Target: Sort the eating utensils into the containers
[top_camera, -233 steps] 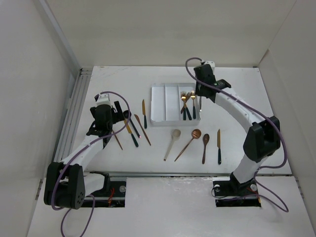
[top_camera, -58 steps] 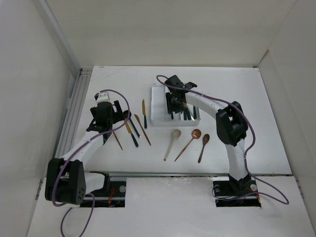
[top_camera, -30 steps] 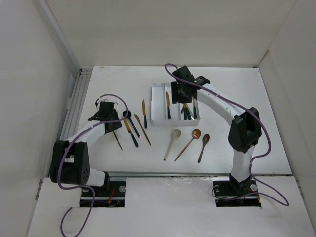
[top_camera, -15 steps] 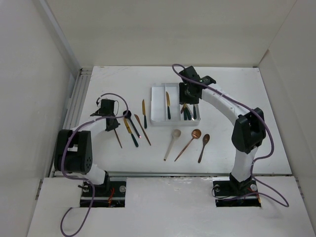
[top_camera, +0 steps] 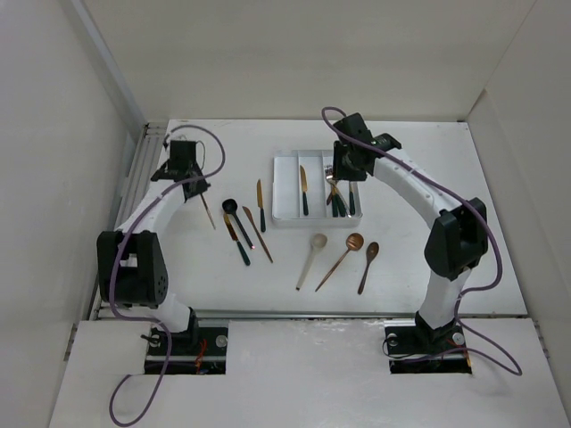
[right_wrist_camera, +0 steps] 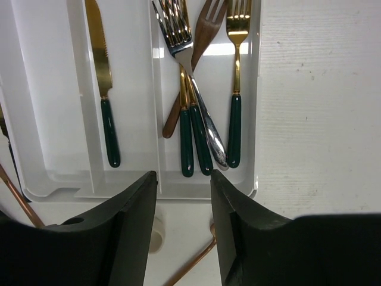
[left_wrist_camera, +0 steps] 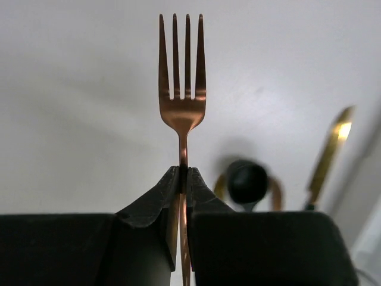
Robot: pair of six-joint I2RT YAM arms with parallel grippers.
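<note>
Clamping the copper fork [left_wrist_camera: 183, 110], the left end effector [left_wrist_camera: 183, 176] has lifted it.

My left gripper [left_wrist_camera: 183, 174] and right gripper [right_wrist_camera: 183, 182] are both black. The copper fork [left_wrist_camera: 183, 101] is one plain tone throughout. In the white tray [right_wrist_camera: 47, 89], the knife [right_wrist_camera: 102, 83] is gold with a dark green handle; one silver fork [right_wrist_camera: 191, 62] shines.

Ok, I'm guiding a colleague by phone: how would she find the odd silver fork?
Find the shallow white plastic three-compartment tray in the middle of the white table and look in its right-hand compartment, where the forks lie. The plain silver metal fork lies slanted across the gold forks with dark green handles; it alone is silver from tines to handle end.
</note>
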